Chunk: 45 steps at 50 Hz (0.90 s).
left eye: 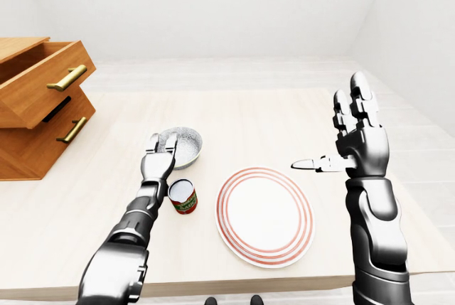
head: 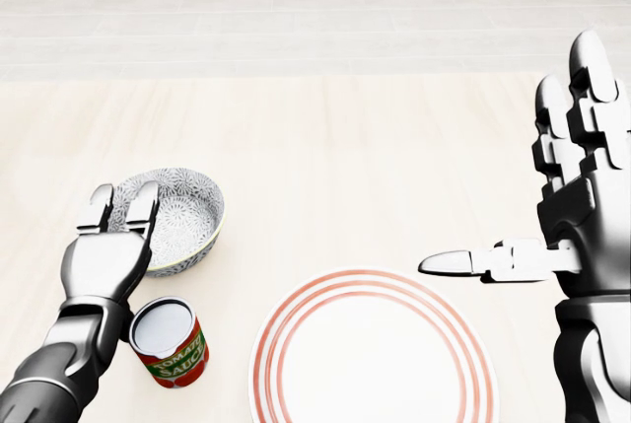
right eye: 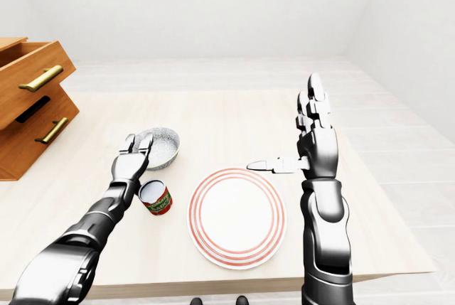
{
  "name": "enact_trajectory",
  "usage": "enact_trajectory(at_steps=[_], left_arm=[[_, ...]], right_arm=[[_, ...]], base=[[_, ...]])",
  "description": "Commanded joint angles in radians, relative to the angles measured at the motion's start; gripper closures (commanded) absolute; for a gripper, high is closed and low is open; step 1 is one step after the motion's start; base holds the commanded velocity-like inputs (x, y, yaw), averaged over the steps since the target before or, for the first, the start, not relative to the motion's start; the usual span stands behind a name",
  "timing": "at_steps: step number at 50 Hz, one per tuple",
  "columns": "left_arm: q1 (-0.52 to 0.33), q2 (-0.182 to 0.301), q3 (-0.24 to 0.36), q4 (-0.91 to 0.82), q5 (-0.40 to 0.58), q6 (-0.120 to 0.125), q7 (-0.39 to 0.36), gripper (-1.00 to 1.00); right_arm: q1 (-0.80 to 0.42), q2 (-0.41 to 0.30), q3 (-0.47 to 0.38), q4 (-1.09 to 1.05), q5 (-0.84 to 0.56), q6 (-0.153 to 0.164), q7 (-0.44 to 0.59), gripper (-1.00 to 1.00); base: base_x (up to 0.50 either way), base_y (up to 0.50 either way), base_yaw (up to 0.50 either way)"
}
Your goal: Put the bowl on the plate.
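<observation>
Bowl (head: pixel 183 214) left of the plate (head: pixel 375 276) needs a firm rim pinch from the open left robot hand (head: pixel 104 260) first.

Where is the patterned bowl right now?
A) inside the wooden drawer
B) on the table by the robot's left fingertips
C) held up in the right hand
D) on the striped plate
B: the bowl rests on the table with the open left hand at its rim; the plate is bare and the right hand holds nothing.

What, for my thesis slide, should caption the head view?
Open left hand at the bowl rim, sauce can beside it; plate empty, right hand raised.
</observation>
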Motion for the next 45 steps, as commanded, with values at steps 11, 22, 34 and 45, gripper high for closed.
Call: enact_trajectory(at_steps=[11,22,34,45], left_arm=[[0.018,-0.014,0.003,0.019,-0.029,0.0,0.0,-1.0],[0.022,-0.019,0.003,0.02,-0.029,0.0,0.001,-1.0],[0.023,-0.017,0.002,0.027,-0.03,0.0,0.004,-1.0],[0.026,-0.015,0.0,0.027,-0.028,0.0,0.002,-0.28]], right_arm=[[0.005,-0.002,-0.006,-0.019,0.004,0.0,0.001,-1.0],[0.006,-0.003,-0.007,-0.03,0.002,0.0,0.001,-1.0],[0.005,0.0,-0.006,-0.02,0.002,0.0,0.002,-1.0],[0.004,0.0,-0.005,-0.017,0.002,0.0,0.002,-1.0]], base=[[0.0,0.0,0.0],[0.0,0.0,0.0],[0.0,0.0,0.0],[0.0,0.0,0.0]])
